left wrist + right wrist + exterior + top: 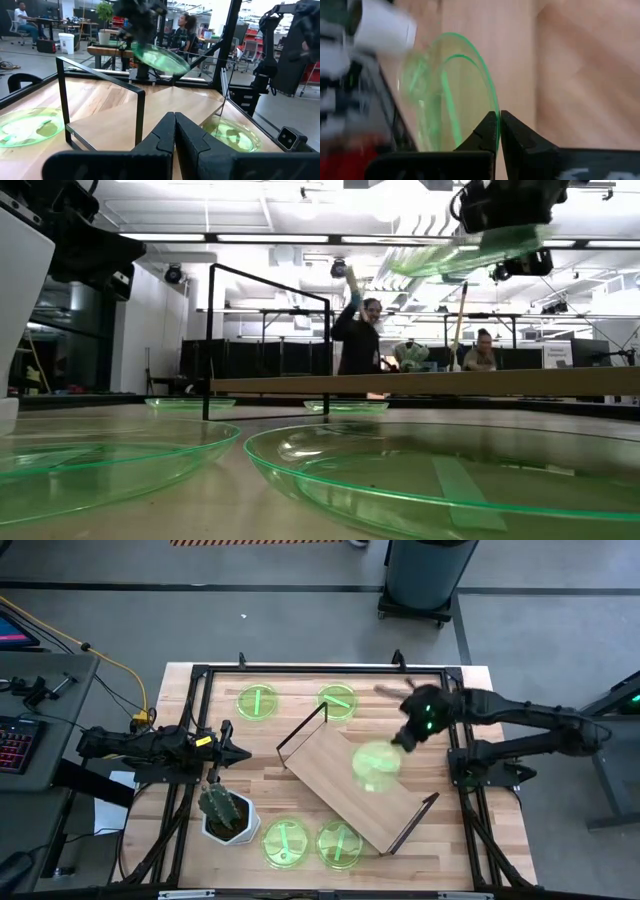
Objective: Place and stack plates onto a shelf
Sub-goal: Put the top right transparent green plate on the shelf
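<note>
Green and translucent, the small round plastic plate (376, 764) is up in the air right now, pinched by its rim in the right claw (404, 739), whose fingers are fully closed on that edge. In the overhead view the plate hangs from the claw toward seven o'clock, directly over the long light-wood shelf board (340, 788) with its thin black wire frames at both short ends. The low view shows real daylight between plate and board, so it looks as though a descent is needed before any release.

That board runs diagonally, ten o'clock to four o'clock across the butcher-block desk (480, 860). The plate sits over its middle stretch, a little toward the four o'clock frame (414, 821), and well off the ten o'clock frame (302, 728). Both wire ends stand clear of the plate, so straight down seems the open lane.

Four more green plates lie flat on the desk: two at the twelve o'clock side (257, 702) (337, 700), two at the six o'clock side (286, 841) (339, 842), none on the shelf.

Over at nine o'clock the left claw (241, 752) waits, pinched closed and empty, just beside the white-potted cactus (227, 812). The right arm is far nearer the job.
</note>
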`<move>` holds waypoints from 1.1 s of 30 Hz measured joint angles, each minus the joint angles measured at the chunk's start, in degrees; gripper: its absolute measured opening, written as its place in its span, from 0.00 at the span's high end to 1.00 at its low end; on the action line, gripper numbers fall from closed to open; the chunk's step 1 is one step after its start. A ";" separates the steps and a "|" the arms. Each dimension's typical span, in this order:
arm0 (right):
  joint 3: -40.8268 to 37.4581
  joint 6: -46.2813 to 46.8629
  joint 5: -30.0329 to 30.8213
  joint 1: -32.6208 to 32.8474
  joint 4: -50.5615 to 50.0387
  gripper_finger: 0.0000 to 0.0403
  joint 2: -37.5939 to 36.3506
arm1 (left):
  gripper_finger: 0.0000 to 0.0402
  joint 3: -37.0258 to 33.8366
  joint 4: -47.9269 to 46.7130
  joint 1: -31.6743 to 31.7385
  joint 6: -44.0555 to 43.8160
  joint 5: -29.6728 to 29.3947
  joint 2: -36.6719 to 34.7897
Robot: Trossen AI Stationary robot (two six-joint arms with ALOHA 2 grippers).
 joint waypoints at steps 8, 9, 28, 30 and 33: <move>-0.02 -1.07 1.22 11.73 -0.53 1.00 10.41 | 1.00 0.00 -0.01 0.00 0.00 0.00 -0.02; -0.01 -1.55 1.90 12.40 -0.47 1.00 11.94 | 1.00 0.00 -0.02 0.00 0.00 0.00 -0.02; -0.04 -4.01 2.89 13.69 -1.39 1.00 24.51 | 1.00 0.00 -0.01 0.00 0.00 0.00 -0.01; -0.04 -3.41 2.71 13.69 -2.18 1.00 24.51 | 1.00 0.00 0.00 0.00 0.00 0.00 -0.01; -0.04 -3.27 1.82 13.69 -2.59 1.00 24.51 | 1.00 0.00 0.00 0.00 0.00 0.00 -0.02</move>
